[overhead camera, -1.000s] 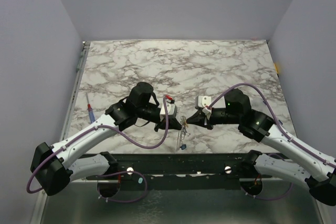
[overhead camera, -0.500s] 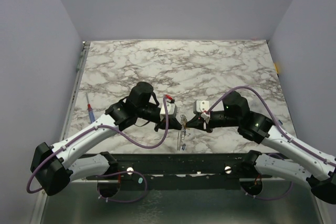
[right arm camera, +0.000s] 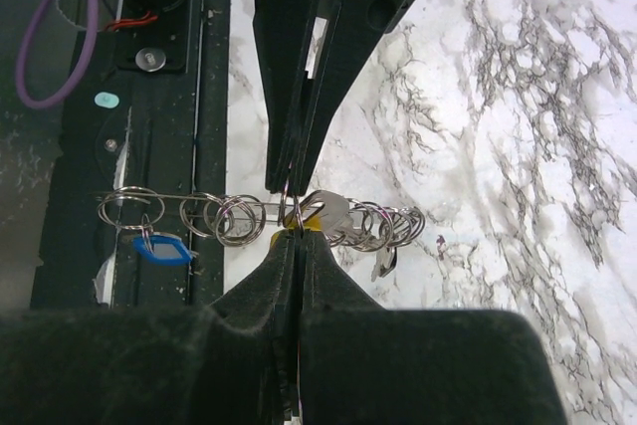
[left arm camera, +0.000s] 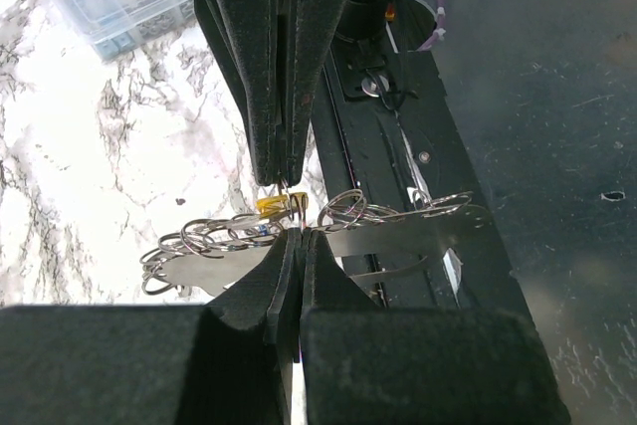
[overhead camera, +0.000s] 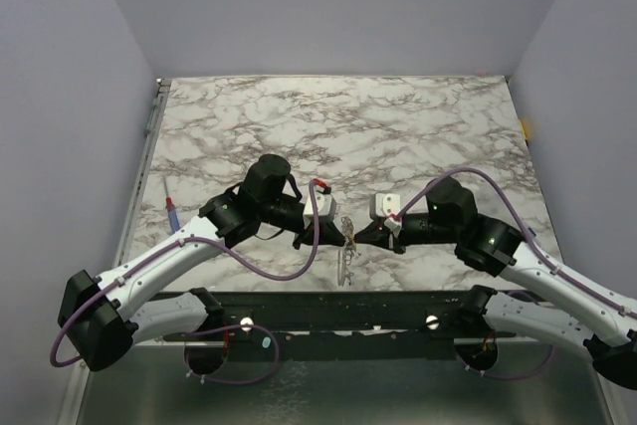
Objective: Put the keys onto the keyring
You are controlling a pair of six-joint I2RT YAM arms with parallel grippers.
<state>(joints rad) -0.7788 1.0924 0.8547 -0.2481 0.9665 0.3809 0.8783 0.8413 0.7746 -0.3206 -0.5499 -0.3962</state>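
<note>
Keys [overhead camera: 343, 254] and keyring [right arm camera: 227, 218] hang as one string of linked split rings just over the near edge of the bench [overhead camera: 418, 126], about midway along it. The string is held off the surface between the two arms. A blue tag [right arm camera: 161, 249] dangles from the end that lies over the dark rail. A yellow-headed key [left arm camera: 275, 206] sits mid-string, right where the tips meet.

Left pincer [overhead camera: 336, 238]: fully closed, pinching a ring beside the yellow head. The string hangs from it, so we judge it to be the holder.

Right pincer [overhead camera: 361, 235]: also closed to a point, tip nose to nose with the left one at the same ring. We cannot tell whether wire is actually caught between its tips.

Reasoning: a closed tip is thin enough to steady or wedge a split ring. One arm fixes the ring and the other works the coil.

Further back, a red-and-blue stick [overhead camera: 171, 208] lies by the left edge of the bench, well apart from the work.

Change against a second ago:
- The right pincer was already at the string, with no clear gap showing. It has since moved slightly toward the near edge of the bench.
- The left arm is unmoved.
- The string hung slightly lower toward the rail then.
- Both pincers were already closed.
</note>
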